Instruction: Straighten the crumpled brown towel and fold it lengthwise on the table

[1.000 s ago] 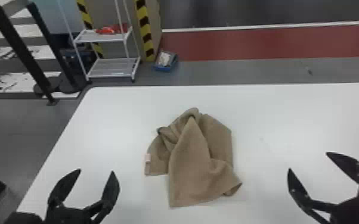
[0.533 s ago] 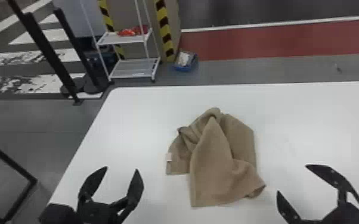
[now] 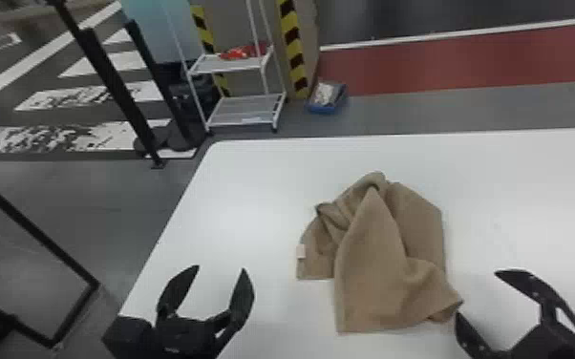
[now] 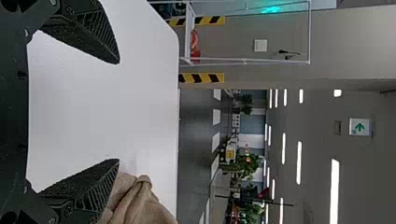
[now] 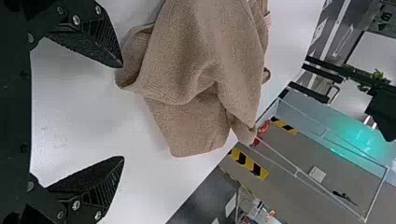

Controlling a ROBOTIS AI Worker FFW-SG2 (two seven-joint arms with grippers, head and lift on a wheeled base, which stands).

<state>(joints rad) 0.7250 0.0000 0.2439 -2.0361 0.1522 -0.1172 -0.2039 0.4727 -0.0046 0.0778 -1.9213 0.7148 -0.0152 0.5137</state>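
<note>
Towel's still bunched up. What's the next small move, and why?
I'd ease the right gripper slightly left to straddle the brown towel's near right corner. Its fingers are open, one tip looks close to that corner, and the cloth there is rumpled, so gripping it would probably be a sensible start to spreading the towel.

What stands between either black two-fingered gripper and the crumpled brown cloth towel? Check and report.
Nothing visible does. Between the black left gripper and the brown cloth towel lies just white tabletop. The black right gripper is near the towel's near right corner, with no object seen between.
</note>
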